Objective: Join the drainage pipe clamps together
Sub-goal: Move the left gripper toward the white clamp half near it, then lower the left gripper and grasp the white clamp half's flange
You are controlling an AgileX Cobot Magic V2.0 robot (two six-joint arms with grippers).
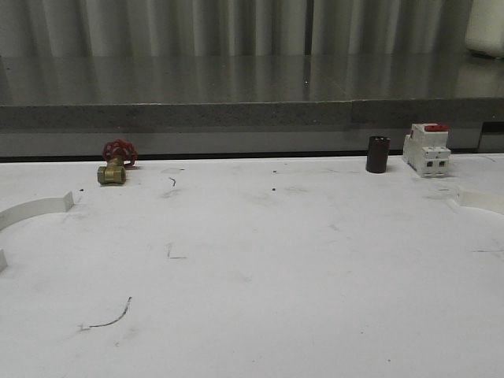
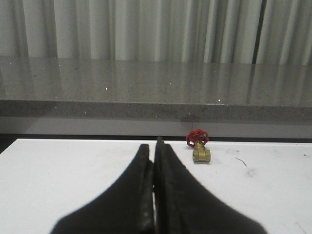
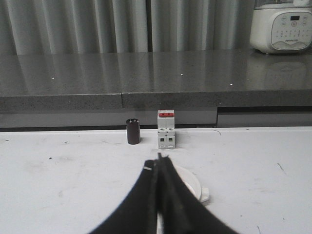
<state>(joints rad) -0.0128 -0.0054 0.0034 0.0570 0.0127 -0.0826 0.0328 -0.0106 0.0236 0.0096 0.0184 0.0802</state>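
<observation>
**Two clamp halves well apart, both my claws empty**

The first white plastic semicircular clamp band (image 1: pixel 35 209) lies flat at the far left edge of the white table (image 1: pixel 260 283), its arc running off the front view. The second white plastic clamp band (image 1: pixel 479 200) lies at the far right edge; in my right wrist view the same band (image 3: pixel 192 181) shows as a pale curve with a small end tab, just beyond my fingertips. The halves sit well apart, not yet joined.

I judge these bands light, thin and a little springy, smooth enough to skate on the tabletop if nudged. The best hold is probably across the band's flat width near mid-arc, leaving the end tabs free to meet.

My left gripper (image 2: pixel 155 146) has its black fingers pressed together, holding nothing. My right gripper (image 3: pixel 159 158) is likewise pinched closed and empty.

Further out, at the table's back edge, stand a small brass valve with a red handwheel (image 1: pixel 116 163), a short dark cylinder (image 1: pixel 377 154), and a white boxy breaker with a red top (image 1: pixel 427 149). None belongs to this job.
</observation>
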